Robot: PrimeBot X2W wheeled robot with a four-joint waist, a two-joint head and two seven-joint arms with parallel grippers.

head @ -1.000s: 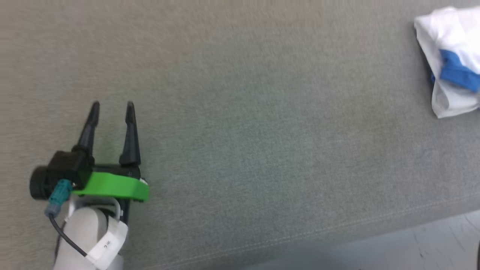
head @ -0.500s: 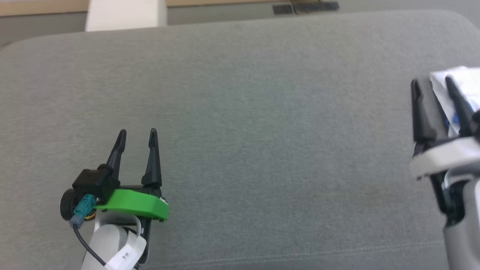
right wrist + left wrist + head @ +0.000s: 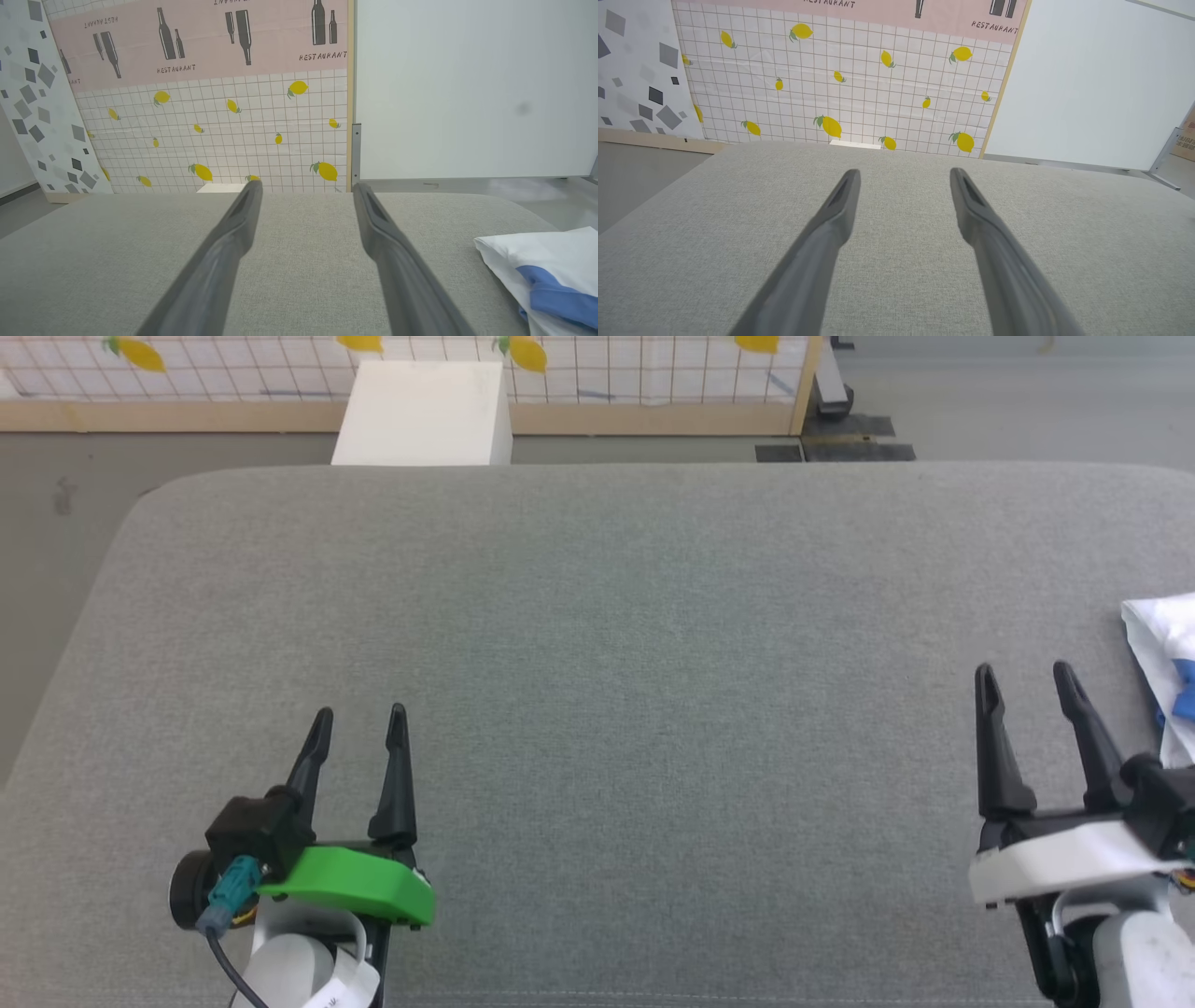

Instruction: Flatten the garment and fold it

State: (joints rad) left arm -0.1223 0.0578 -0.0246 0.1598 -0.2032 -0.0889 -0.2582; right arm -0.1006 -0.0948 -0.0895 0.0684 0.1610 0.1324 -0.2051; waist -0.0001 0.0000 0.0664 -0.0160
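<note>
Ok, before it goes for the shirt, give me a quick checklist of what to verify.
1. The left pincer open and empty: ok.
2. The right pincer open and empty: ok.
3. The garment lying flat: not ok, bunched at the right end of the grey cushion.
4. The garment wholly in view: not ok, cut off by the frame.
5. The right pincer apart from the garment: ok.

Left gripper [image 3: 360,712]: two long, tapered black fingers [image 3: 840,210], slotted near the tips, are fitted to a green plate [image 3: 359,894]. A black camera housing [image 3: 247,835], teal connector [image 3: 231,889], black cable [image 3: 224,963] and white label [image 3: 350,985] are attached.
Right gripper [image 3: 1023,670]: matching fingers are carried on a white plate [image 3: 1055,866] above a pale forearm [image 3: 1144,961].
</note>
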